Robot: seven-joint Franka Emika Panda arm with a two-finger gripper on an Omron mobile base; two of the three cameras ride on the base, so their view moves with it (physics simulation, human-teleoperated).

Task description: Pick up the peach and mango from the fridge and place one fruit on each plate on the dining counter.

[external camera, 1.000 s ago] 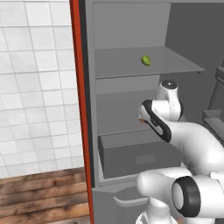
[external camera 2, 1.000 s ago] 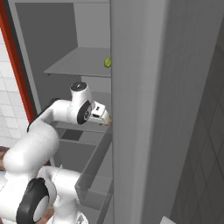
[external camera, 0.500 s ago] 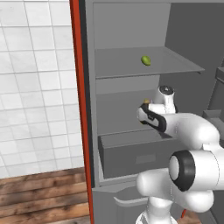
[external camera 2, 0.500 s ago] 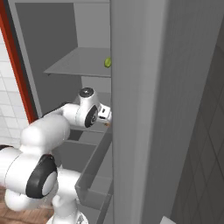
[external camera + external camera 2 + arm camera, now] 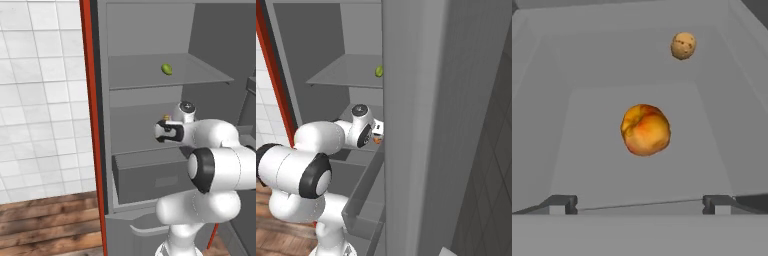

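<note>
Two fruits sit on separate shelves inside the fridge [image 5: 150,30]. Mango [image 5: 167,69] lies on the upper grey shelf [image 5: 150,75], towards its back; from the right base view it [image 5: 378,71] shows at the edge of the grey fridge wall [image 5: 421,125]. Peach [image 5: 645,130] lies on the middle shelf [image 5: 632,165], seen from the hand camera roughly centred between the two finger tips [image 5: 563,204] and a little beyond them, not touching either. Small tan speckled round item [image 5: 683,45] rests further back on the same shelf, near the rear corner, well apart from the peach.

Hand [image 5: 639,205] reaches into the middle compartment, above the grey drawer [image 5: 150,175]; jaws stand wide, nothing between them. In the left base view the hand [image 5: 166,120] is visible at the end of the wrist. Red door edge [image 5: 90,125] runs vertically left of the opening, with white tiled wall [image 5: 40,100] beside it and wooden floor [image 5: 45,222] below.
</note>
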